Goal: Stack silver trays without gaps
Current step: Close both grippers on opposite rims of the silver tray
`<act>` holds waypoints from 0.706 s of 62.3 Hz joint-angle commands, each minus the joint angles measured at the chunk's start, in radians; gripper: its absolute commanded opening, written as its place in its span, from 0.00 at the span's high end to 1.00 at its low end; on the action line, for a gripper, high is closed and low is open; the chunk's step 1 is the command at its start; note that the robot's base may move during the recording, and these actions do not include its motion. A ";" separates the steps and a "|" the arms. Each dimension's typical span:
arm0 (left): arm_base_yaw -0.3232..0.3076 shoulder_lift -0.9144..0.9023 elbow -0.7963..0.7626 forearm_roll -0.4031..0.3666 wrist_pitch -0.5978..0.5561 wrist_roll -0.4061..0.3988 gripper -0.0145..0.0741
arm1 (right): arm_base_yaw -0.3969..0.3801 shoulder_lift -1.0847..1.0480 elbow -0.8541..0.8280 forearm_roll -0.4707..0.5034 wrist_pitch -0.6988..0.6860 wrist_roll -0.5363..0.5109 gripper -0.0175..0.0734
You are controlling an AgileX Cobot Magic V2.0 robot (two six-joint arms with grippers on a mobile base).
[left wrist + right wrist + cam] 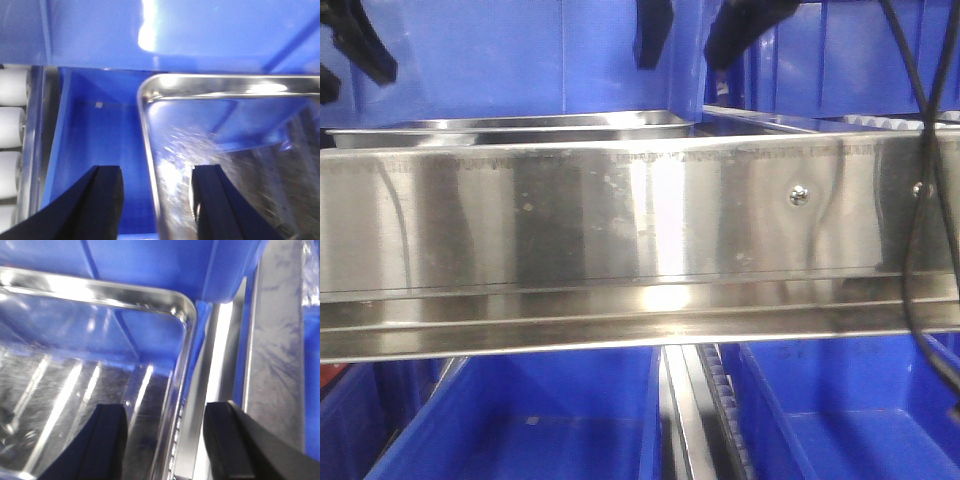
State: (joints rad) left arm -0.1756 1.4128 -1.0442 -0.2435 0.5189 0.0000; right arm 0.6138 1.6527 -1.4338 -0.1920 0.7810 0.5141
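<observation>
Evidently both stood wide open and empty: the left gripper (pixel 157 200) straddled one rim of the shallow mirror-shiny steel tray (pixel 148 125) in the blue plastic bin (pixel 100 135), the right gripper (pixel 170 440) the opposite rim. Uneven closing on slick thin edges could tilt it.

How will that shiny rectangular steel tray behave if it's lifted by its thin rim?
The shiny rectangular steel tray is probably stiff: it looks like formed metal with a turned rim. Its mirror-smooth surface likely makes it slippery in a pinch. Shallow and thin-walled, it is probably light, so it may tilt easily.
</observation>
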 commanded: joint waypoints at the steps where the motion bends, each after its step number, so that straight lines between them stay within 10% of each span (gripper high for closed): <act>1: 0.003 0.022 -0.009 -0.002 -0.013 -0.011 0.56 | -0.004 0.008 -0.010 -0.007 -0.025 -0.007 0.53; 44: 0.003 0.107 -0.009 -0.024 0.037 -0.011 0.56 | -0.027 0.180 -0.151 -0.005 0.115 -0.007 0.53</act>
State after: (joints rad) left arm -0.1756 1.5161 -1.0462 -0.2599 0.5592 0.0000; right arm 0.5944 1.8245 -1.5726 -0.1920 0.8792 0.5141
